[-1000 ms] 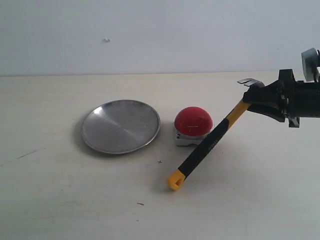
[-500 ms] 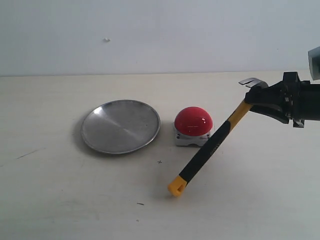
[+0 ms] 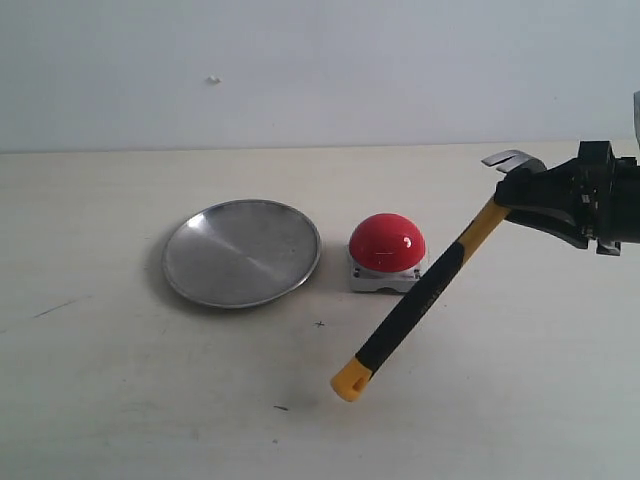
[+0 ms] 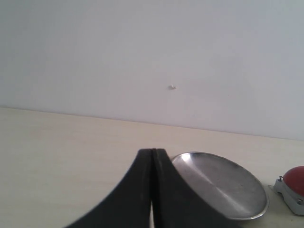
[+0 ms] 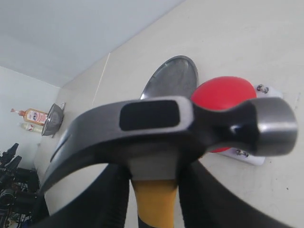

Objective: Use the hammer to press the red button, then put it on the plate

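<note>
The right gripper (image 3: 515,197) comes in from the right edge and pinches the hammer (image 3: 420,300) on its handle just under the dark head, one finger on each side. The hammer hangs tilted. Its head and claw are up at the right, and the yellow-and-black handle slopes down to the left, with the yellow tip low over the worktop (image 3: 120,390), nearer than the button (image 3: 387,243). Whether the tip touches the worktop cannot be told. In the exterior view the handle crosses just right of the button's base. The button sits mid-scene, and the plate (image 3: 242,252) lies just to its left with nothing on it. The left gripper (image 4: 152,153) has its fingers pressed together on nothing, with the plate beyond it.
</note>
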Robot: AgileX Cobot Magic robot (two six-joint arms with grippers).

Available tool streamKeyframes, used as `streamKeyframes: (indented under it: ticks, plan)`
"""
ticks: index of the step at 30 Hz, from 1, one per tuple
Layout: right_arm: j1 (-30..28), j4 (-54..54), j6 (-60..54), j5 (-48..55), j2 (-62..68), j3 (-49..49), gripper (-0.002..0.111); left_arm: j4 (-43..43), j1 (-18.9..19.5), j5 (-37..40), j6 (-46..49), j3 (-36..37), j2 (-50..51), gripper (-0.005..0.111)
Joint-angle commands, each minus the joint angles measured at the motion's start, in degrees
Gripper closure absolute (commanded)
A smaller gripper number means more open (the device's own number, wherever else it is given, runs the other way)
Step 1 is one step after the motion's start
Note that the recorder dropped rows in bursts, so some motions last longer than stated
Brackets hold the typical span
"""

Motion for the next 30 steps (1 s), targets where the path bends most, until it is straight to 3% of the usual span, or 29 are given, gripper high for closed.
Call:
streamKeyframes:
  ticks: [1, 9, 13, 22, 30]
  plan:
    - [-0.1, 3.3, -0.4, 3.2, -1.2, 0.1, 0.108, 0.0, 0.1, 0.0, -0.4, 0.2, -0.4, 0.107]
    - [3.4, 4.9, -0.9, 3.2, -1.2, 0.1, 0.108, 0.0, 0.1, -0.4, -0.4, 0.2, -0.4, 0.107]
    - [4.9, 6.7, -1.4, 3.2, -1.2, 0.1, 0.108, 0.0, 0.1, -5.5, -3.2, 0.2, -0.4, 0.107]
    - [4.9, 7.8, -1.4, 3.2, -1.2, 0.1, 0.108, 0.0, 0.1, -8.5, -5.0, 0.2, -0.4, 0.107]
    - [4.9, 7.8, -1.4, 3.2, -1.2, 0.1, 0.108, 0.0, 0.1, -19.7, -7.2, 0.2, -0.4, 0.107]
